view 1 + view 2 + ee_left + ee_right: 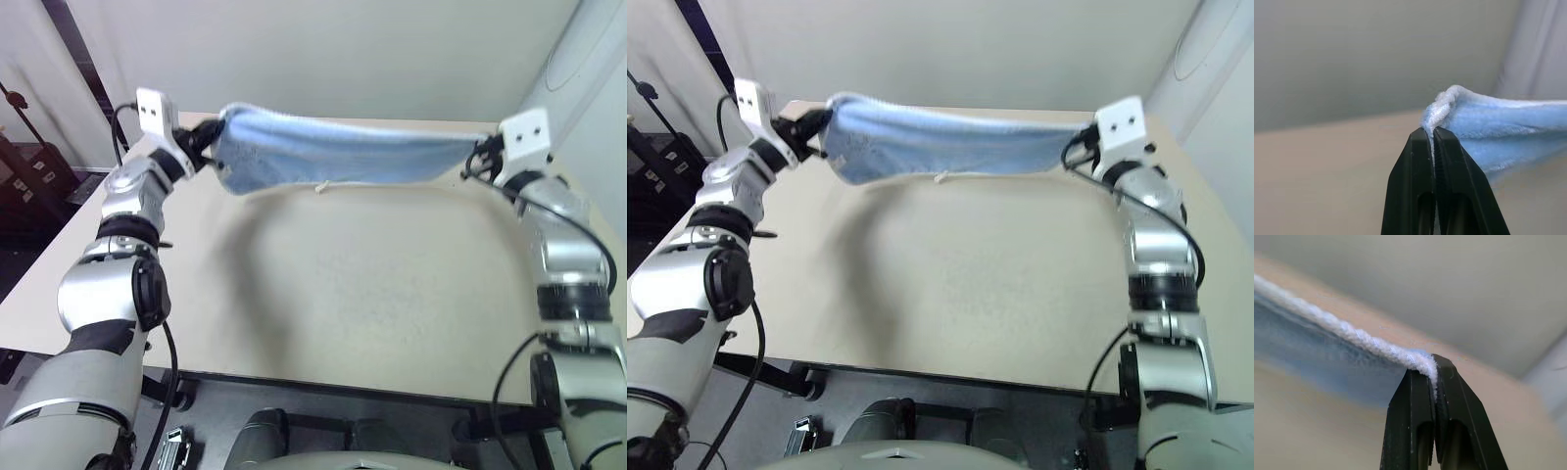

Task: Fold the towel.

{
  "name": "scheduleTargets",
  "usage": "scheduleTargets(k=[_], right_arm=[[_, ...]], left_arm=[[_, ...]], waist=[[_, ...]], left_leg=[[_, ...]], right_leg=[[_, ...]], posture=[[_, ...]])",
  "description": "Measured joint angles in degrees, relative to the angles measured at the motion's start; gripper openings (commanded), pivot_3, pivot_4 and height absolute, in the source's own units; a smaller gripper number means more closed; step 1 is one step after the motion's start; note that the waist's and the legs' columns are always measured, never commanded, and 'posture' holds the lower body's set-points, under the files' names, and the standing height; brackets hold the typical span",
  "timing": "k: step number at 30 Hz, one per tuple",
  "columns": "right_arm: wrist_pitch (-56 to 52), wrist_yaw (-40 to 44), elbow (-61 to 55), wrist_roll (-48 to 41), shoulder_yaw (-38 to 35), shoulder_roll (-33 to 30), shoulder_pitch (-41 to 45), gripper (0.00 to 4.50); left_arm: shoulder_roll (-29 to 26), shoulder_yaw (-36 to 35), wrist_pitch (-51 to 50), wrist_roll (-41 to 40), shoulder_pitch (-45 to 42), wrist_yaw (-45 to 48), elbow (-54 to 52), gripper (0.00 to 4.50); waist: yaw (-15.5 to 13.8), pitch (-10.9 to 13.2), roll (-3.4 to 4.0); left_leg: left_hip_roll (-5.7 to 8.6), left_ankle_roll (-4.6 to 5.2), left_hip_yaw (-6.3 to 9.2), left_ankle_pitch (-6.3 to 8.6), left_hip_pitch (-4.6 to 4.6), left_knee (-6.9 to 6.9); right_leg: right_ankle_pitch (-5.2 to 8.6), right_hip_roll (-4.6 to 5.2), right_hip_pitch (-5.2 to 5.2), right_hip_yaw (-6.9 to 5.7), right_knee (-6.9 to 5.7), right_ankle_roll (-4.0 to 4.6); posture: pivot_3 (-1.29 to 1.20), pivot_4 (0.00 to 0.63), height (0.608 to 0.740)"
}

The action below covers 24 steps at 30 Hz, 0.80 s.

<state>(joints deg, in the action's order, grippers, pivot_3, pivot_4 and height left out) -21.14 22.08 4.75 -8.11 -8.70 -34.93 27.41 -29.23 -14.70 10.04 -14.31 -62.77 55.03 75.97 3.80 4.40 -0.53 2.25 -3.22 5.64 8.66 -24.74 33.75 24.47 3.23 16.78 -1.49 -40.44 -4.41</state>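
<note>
Towel (333,152) sagged above the surface (372,284), soft and light; both jaws clamped its white-edged ends, the best hold.

You are looking at a beige table (372,294) whose bare top runs from its near edge to the far edge, where it meets a plain pale wall (343,49). Past the table's left edge stands dark wooden furniture (34,176), with a dark slanting bar (73,49) leaning in front of the wall above it. Beyond the table's far right corner, a light grey panel (588,69) rises, with a faint curved line on it.
</note>
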Motion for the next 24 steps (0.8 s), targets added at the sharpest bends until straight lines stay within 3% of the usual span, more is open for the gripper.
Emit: scheduleTargets(k=[6,12,19,24], right_arm=[[-12.07,4.73,-22.28,-8.73,-6.12,-1.18,-17.83,0.0],[-19.1,9.96,-35.62,-15.89,-13.08,-4.07,-32.92,0.0],[-16.9,19.04,-41.85,-16.99,-17.87,-8.17,-50.72,0.0],[-12.86,24.19,-42.87,-17.9,-22.42,-8.23,-56.23,0.0]], left_arm=[[-5.51,0.35,-4.47,-0.01,9.11,19.59,-2.56,0.01],[-10.12,1.02,-10.93,-0.1,17.09,30.94,-8.38,0.01],[-11.7,3.64,-14.09,0.0,31.31,36.24,-18.28,0.01],[-13.19,4.71,-18.83,-1.56,35.64,37.33,-24.75,0.01]], waist=[[-0.11,0.01,-0.02],[-1.35,-0.01,-0.03],[-1.64,-0.11,-0.04],[-1.74,-0.17,-0.15]], left_leg=[[-0.03,0.17,0.01,0.1,-0.16,0.13],[-0.04,0.31,0.08,0.08,0.26,0.18],[-0.04,0.37,0.07,0.12,0.17,0.12],[-0.04,0.37,0.08,0.12,0.08,0.16]], right_leg=[[0.01,-0.01,0.33,0.06,-0.49,0.02],[0.0,0.05,0.22,0.07,-0.63,0.1],[0.04,0.21,0.22,0.09,-0.37,0.18],[0.03,0.21,0.27,0.06,-0.35,0.16]], posture=[[0.0,0.0,0.709],[0.0,0.0,0.709],[0.0,0.0,0.709],[0.0,0.0,0.709]])
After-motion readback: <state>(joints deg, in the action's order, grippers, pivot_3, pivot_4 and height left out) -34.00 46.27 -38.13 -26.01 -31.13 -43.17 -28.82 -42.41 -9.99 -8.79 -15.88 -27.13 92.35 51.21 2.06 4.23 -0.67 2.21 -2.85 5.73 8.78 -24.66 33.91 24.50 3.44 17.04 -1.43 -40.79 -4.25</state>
